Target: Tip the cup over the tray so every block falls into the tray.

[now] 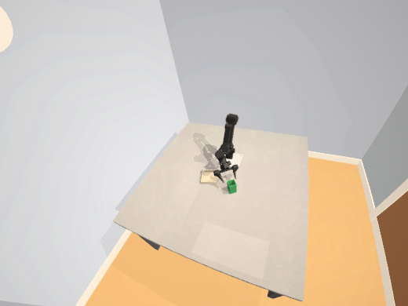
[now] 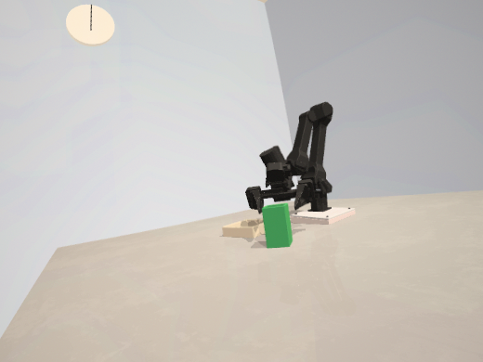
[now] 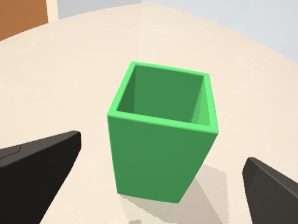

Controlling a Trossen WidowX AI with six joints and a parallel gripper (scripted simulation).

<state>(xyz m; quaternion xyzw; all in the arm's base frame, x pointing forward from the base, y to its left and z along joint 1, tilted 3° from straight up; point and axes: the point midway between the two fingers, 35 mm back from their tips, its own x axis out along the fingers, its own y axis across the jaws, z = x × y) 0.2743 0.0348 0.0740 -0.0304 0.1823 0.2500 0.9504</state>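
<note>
Green-walled in the top view, stands upright on the table [image 1: 235, 208] [image 2: 186, 297] [image 3: 50, 75] as a single cup [image 1: 232, 187] [image 2: 277, 227] [image 3: 160, 160], near a single shallow tray [image 1: 208, 183] [image 2: 238, 230] and apart from it. Reaches toward the cup with one black arm [image 1: 228, 135] [image 2: 320, 148], ending in one gripper [image 1: 229, 179] [image 2: 279, 211] [image 3: 165, 155], spread wide with nothing pinched. Shows no block that can be made out in the tray at this size, though partly shaded inside. From the exterior view, rests foot-down on the table, cup still to be gripped, with two fingers hanging apart near rim height, behind the cup; gives no look into cup or tray. In the wrist view, opens upward between two fingers, with a gap on each side and neither finger touching. Hides the cup's bottom behind the near wall, so cannot tell how many blocks lie inside; counts none in sight. Seems to be at the approach, judging by all three: lined up for a grasp at best, with nothing poured. Leaves the closing, lifting, carrying over the tray and tipping to do, then keeping hold of the cup or setting it down on the table.
</note>
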